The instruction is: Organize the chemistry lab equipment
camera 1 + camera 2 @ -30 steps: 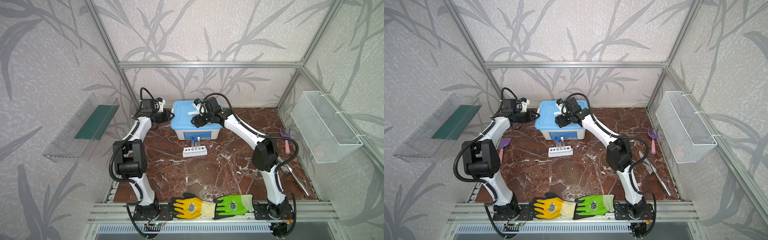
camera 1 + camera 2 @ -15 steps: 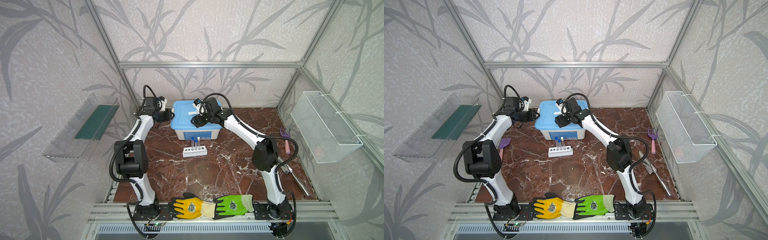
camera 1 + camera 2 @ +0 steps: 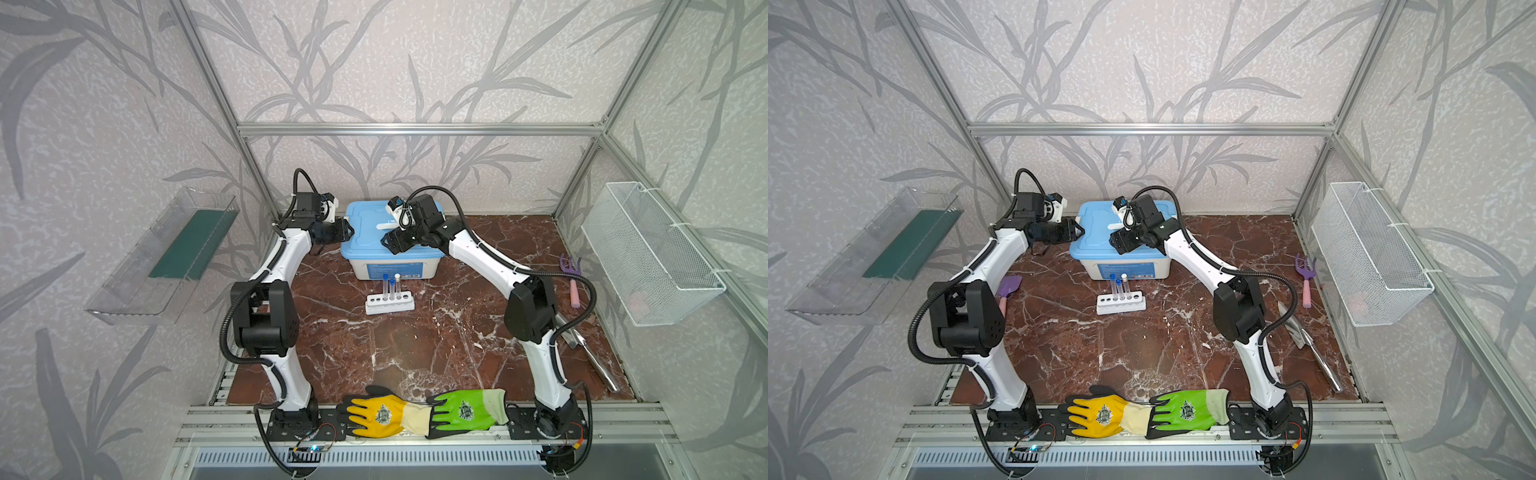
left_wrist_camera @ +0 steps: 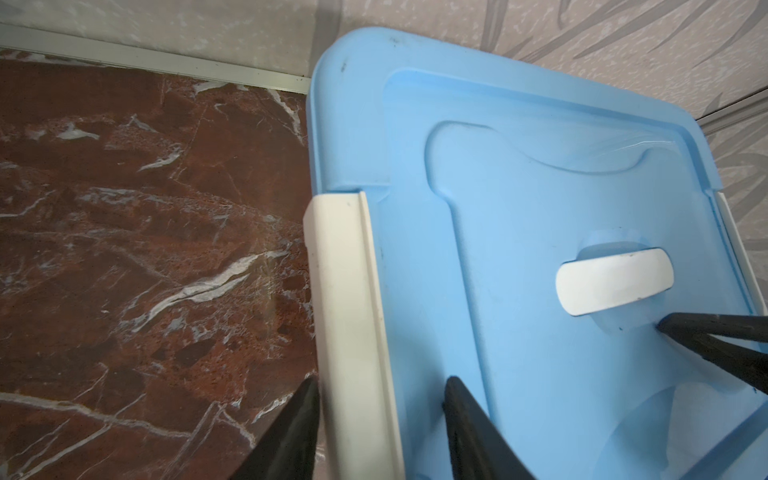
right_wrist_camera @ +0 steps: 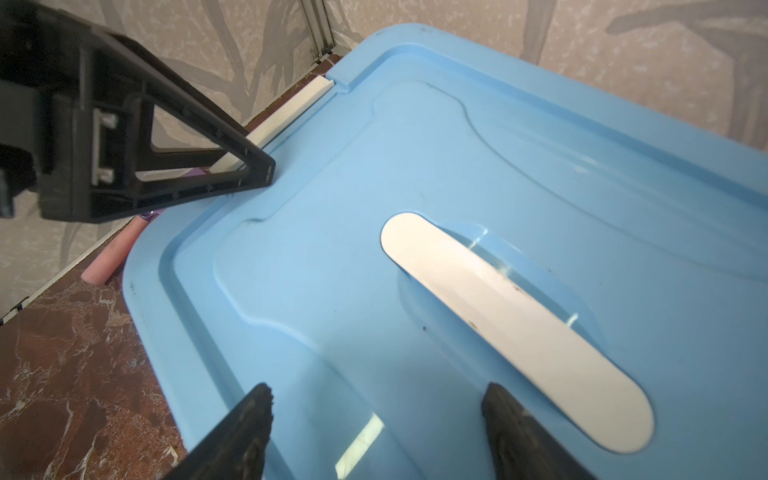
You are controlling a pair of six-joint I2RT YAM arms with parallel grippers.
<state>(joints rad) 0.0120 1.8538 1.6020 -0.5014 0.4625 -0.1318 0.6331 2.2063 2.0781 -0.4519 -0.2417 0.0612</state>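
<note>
setting: a cell walled in pale leaf-patterned paper with aluminium framing, over a red-brown marble tabletop.
left gripper: jaws partly apart, straddling the white side latch of the storage box. One finger runs close along the latch's outer face. The other lies over the blue lid, with a gap showing between it and the latch.
right gripper: jaws wide with nothing between them, poised over the lid just beside its white handle.
storage box: stands at the back wall with its lid on, and the two arms reach over it from opposite sides.
rack: white, on the tabletop just in front of the box, not touching it.
test tubes: three upright in the rack, two blue-capped and one white-capped.
tweezers: metal, lying flat well away from the box, toward the front on the right arm's side.
rake: purple head, pink handle, out from the box on the right arm's side, near the wall.
trowel: purple, in front of the box on the left arm's side, partly hidden by that arm.
gloves: one yellow, one green, end to end on the front rail, far from the box.
wire basket: on the side wall beyond the rake.
clear shelf: on the opposite side wall.
</note>
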